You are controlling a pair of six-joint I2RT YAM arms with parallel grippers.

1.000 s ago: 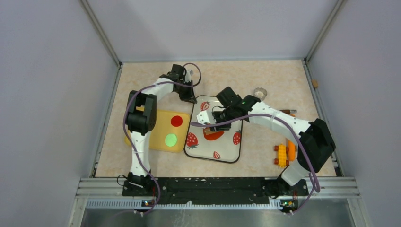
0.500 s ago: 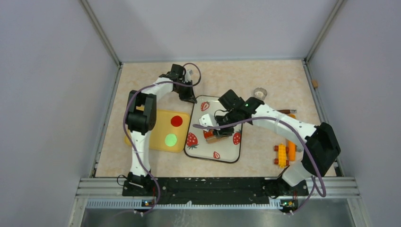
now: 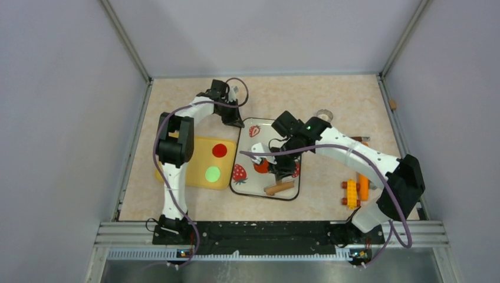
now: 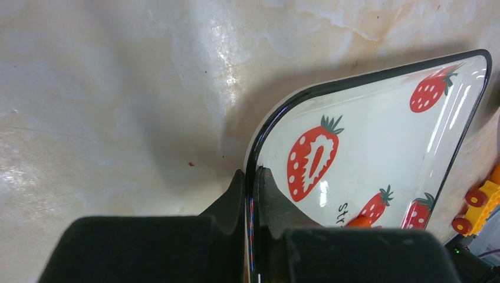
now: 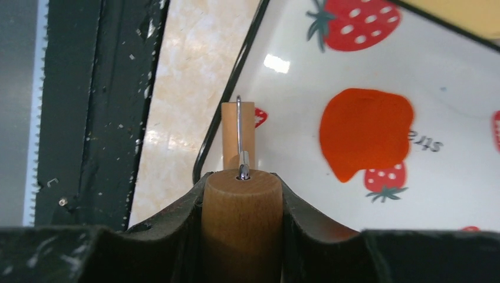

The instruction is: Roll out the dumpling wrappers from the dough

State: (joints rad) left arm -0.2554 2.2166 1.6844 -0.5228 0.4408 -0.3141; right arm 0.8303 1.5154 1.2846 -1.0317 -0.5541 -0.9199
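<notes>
Though flat, dough (image 5: 365, 132) approx round

You see the R gripper (image 5: 240, 190) pull nearer along the tray (image 3: 253, 187) vs a sec ago, now off the dough. Its wooden roller (image 3: 279, 187) is now held above the tray's near edge. The dough (image 3: 261, 166) shows uncovered just left of the gripper, a flat orange-red blob. R elbow (image 3: 402, 184) swings further right & nearer.
</notes>
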